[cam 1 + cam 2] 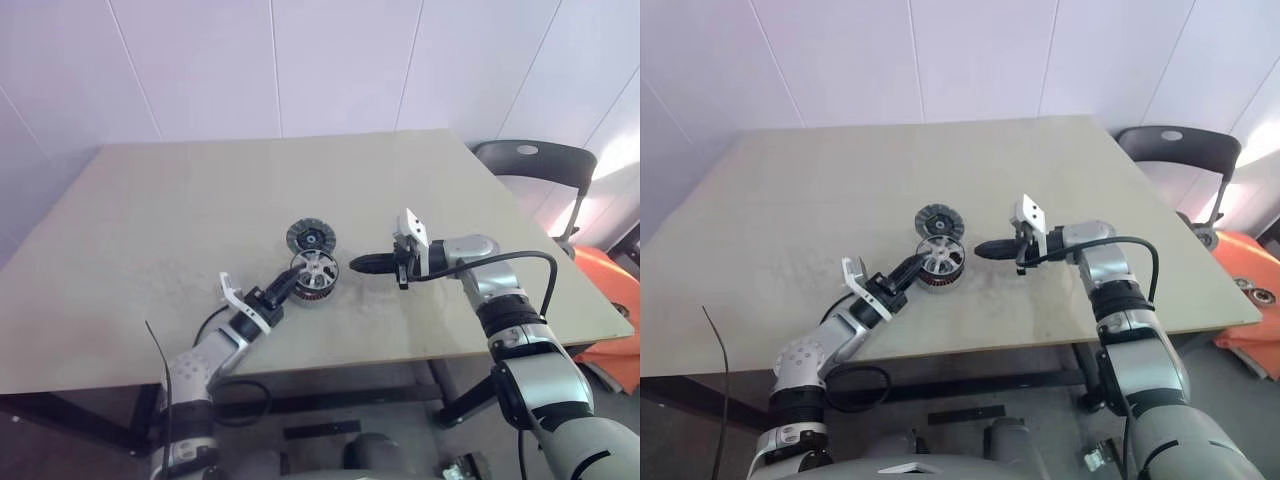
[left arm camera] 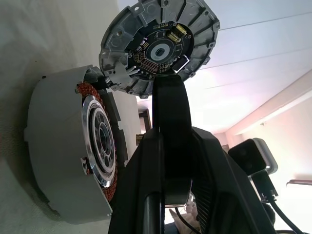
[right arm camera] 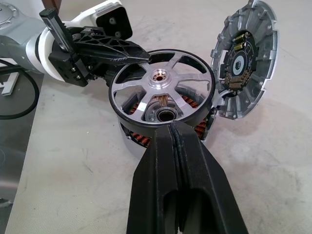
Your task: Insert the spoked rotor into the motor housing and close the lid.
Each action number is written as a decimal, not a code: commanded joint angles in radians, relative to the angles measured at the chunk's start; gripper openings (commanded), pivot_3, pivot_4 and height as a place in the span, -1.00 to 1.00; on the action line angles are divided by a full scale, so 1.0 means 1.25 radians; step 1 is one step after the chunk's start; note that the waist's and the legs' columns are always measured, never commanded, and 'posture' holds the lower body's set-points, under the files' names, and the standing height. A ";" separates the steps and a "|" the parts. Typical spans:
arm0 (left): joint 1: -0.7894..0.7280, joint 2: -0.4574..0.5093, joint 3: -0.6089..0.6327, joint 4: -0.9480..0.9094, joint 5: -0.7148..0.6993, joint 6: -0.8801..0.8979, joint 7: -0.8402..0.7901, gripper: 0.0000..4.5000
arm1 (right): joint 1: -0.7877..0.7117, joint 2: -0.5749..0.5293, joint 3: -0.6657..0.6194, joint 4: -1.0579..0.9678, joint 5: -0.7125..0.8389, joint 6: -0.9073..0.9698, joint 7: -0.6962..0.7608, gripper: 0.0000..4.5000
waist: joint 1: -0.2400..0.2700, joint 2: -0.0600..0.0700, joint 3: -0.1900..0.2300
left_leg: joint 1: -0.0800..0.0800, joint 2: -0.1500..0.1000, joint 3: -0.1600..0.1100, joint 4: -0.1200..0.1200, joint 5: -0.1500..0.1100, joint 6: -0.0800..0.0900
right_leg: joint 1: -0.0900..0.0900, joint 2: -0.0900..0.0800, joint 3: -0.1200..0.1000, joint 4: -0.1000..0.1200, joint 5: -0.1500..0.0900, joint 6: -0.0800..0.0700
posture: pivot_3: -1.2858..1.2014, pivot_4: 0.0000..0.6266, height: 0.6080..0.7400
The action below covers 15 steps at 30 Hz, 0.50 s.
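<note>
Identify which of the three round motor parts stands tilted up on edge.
The lid: ribbed grey disc, circuit-board face showing. The spoked rotor lies flat over the motor housing.

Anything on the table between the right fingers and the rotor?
No. In the left eye view, bare tabletop separates the shut right gripper from the spoked rotor on the motor housing.

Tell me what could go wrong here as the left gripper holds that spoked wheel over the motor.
The spoked rotor sits tilted above the motor housing, pinched at its rim by the left gripper, so it might jam crooked against the copper windings when pushed down. The lid stands open on edge right beside the housing and could get knocked. The shut right gripper is close on the right and could bump the rotor.
</note>
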 commanded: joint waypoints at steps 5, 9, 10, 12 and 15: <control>0.007 -0.008 0.020 0.023 -0.006 -0.005 0.016 -0.79 | 0.002 -0.003 -0.001 -0.038 0.002 -0.014 -0.011 -1.00 | -0.001 0.000 0.000 | 0.001 0.000 0.000 0.000 0.000 0.000 | 0.000 0.000 0.000 0.000 0.000 0.000 | 0.03 -1.00 1.00; 0.008 -0.007 0.017 0.026 0.002 -0.005 0.024 -0.79 | 0.004 -0.003 -0.001 -0.040 0.003 -0.013 -0.016 -1.00 | -0.001 0.000 0.000 | 0.001 0.000 0.000 0.000 0.000 0.000 | 0.001 0.000 0.000 0.000 -0.001 -0.002 | 0.03 -1.00 1.00; 0.007 -0.006 0.018 0.029 0.004 -0.007 0.025 -0.79 | 0.003 -0.004 -0.001 -0.039 0.002 -0.014 -0.017 -1.00 | -0.001 0.000 0.000 | 0.002 0.000 0.000 0.000 0.000 0.000 | 0.001 0.000 0.000 0.000 -0.001 -0.002 | 0.03 -1.00 1.00; 0.009 -0.005 0.017 0.028 0.006 -0.007 0.026 -0.79 | 0.003 -0.004 -0.001 -0.036 0.002 -0.015 -0.019 -1.00 | -0.001 0.000 0.000 | 0.002 0.000 0.000 0.000 0.000 0.000 | 0.001 0.000 0.000 0.000 -0.001 -0.002 | 0.03 -1.00 1.00; 0.010 -0.003 0.016 0.023 0.010 -0.011 0.026 -0.79 | 0.004 -0.003 0.000 -0.034 0.000 -0.020 -0.023 -1.00 | -0.001 0.000 0.000 | 0.002 0.000 0.000 0.000 0.000 0.000 | 0.001 0.000 0.000 0.000 -0.001 -0.002 | 0.03 -1.00 1.00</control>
